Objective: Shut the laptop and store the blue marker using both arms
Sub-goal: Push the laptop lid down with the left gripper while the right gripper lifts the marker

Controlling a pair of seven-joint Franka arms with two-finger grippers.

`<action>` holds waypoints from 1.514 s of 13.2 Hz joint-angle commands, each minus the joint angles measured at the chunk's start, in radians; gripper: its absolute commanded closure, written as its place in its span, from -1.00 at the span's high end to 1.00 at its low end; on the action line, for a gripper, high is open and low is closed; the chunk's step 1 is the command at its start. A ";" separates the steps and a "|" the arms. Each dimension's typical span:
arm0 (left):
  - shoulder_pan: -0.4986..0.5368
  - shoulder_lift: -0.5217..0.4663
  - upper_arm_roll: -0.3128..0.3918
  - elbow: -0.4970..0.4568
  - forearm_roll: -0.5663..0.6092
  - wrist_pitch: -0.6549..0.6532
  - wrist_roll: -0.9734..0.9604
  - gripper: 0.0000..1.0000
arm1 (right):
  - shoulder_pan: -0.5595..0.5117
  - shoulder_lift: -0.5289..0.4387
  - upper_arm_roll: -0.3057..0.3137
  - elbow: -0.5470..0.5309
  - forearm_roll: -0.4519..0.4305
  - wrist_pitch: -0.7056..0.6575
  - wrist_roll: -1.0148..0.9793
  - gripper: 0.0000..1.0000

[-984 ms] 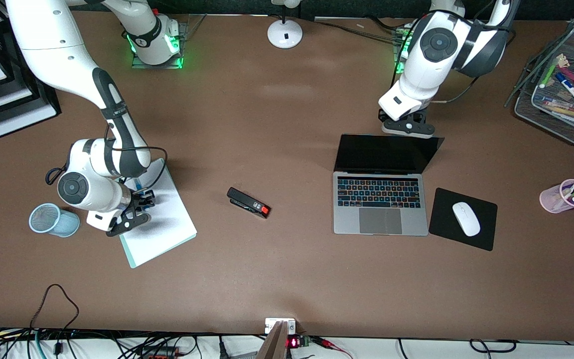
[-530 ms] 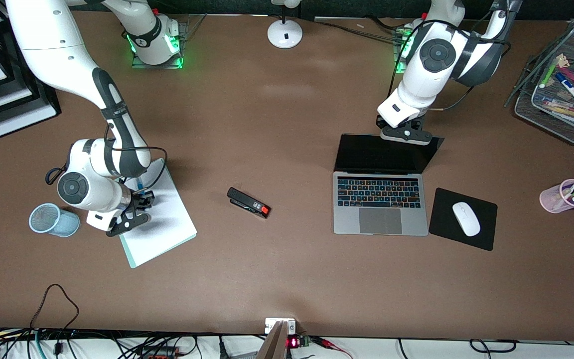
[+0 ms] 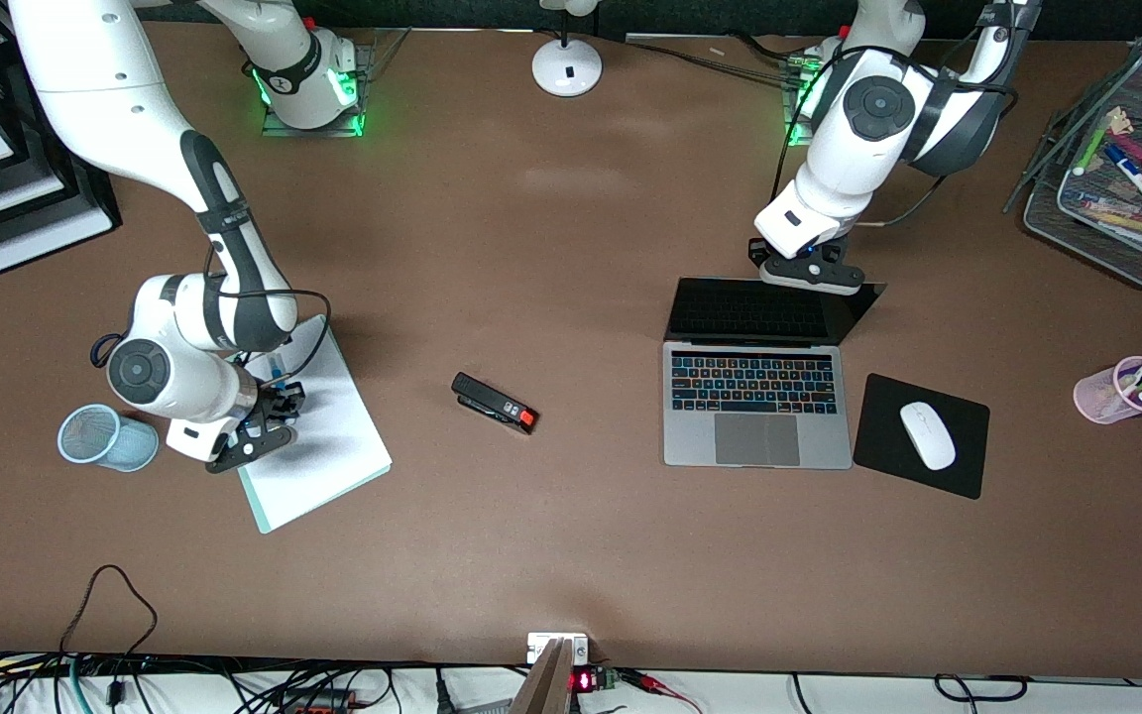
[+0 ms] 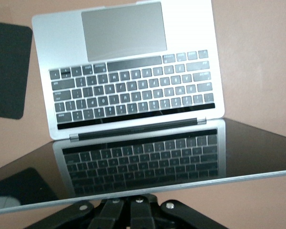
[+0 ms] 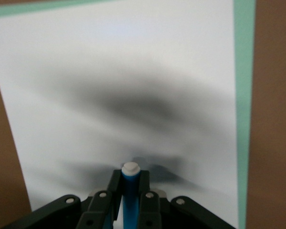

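Observation:
The silver-grey laptop point(image 3: 756, 416) stands open toward the left arm's end of the table, its black screen point(image 3: 759, 311) still standing up behind the keyboard point(image 4: 133, 90). My left gripper point(image 3: 809, 270) is shut with nothing between its fingers point(image 4: 144, 212), and it sits at the lid's top edge point(image 4: 219, 179). My right gripper point(image 3: 269, 416) hangs just above the white notepad point(image 3: 323, 456), shut on the blue marker point(image 5: 130, 193). The marker's white tip sticks out past the fingers point(image 5: 145, 183), pointing at the paper point(image 5: 133, 71).
A light blue mesh cup point(image 3: 105, 438) stands beside the right gripper. A black stapler point(image 3: 495, 402) lies mid-table. A white mouse point(image 3: 927, 434) on a black pad point(image 3: 878, 451) sits beside the laptop. A pink pen cup point(image 3: 1124, 389) and a mesh tray point(image 3: 1077, 223) are farther along.
The right gripper has shut on the blue marker and shifted slightly toward the mesh cup. The left gripper has moved onto the lid's top edge, and the screen has tipped lower.

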 commanded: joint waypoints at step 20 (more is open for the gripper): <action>0.087 0.459 0.058 0.346 0.263 0.208 -0.002 -1.00 | -0.256 -0.357 0.004 -0.081 0.358 -0.027 -1.552 -1.00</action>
